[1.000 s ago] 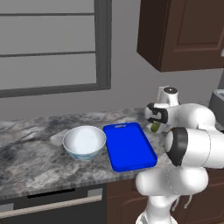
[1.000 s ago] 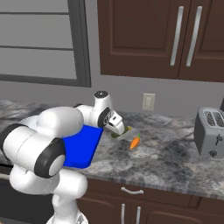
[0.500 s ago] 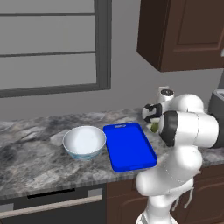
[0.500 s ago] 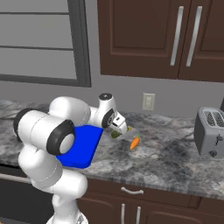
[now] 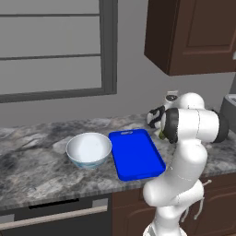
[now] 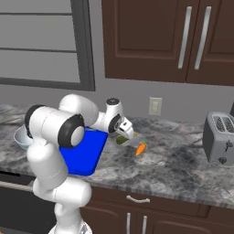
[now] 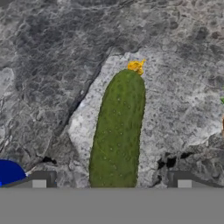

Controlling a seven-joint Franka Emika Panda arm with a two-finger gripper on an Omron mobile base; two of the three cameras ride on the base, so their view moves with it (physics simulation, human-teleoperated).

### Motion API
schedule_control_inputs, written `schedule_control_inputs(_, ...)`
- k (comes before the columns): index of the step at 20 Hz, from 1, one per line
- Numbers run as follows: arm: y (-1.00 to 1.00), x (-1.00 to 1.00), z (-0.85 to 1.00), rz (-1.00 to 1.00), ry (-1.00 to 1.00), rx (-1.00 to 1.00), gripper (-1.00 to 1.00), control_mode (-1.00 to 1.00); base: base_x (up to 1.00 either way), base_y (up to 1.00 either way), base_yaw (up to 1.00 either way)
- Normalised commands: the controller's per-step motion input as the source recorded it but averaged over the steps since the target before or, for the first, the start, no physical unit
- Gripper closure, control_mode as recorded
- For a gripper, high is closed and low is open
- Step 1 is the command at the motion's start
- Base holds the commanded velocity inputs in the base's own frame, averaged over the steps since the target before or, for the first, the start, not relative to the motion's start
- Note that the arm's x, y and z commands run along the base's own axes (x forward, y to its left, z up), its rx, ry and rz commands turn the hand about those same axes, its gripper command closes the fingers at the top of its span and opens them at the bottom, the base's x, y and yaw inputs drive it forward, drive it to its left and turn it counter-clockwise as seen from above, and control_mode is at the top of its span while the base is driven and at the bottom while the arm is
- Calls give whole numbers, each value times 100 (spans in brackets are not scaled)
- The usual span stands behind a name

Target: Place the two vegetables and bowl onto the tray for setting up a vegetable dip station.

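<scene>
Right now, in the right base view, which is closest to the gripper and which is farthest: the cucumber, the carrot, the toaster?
1. The cucumber, right under the open gripper, beside the blue tray.
2. The carrot, just past it on the counter.
3. The toaster, far off at the counter's right end.

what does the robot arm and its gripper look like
The arm is glossy white, built of rounded, bulbous segments with dark grey to black rings at the joints. A small round dark cap tops the wrist. The gripper is a white block; in the hand view its two fingertips are small, dark and squared, each with a paler pad. No cables or markings are visible.
</scene>
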Motion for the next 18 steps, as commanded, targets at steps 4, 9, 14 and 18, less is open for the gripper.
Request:
schedule_control_inputs(4,-12,9,-18,0,0,0,-100,-100,0,0,0)
schedule_control_inputs(9,-10,7,-16,0,0,0,-100,-100,0,0,0)
schedule_control_inputs(14,-3,5,-18,0,0,0,-100,-100,0,0,0)
schedule_control_inputs(18,0,4,-14,0,0,0,-100,-100,0,0,0)
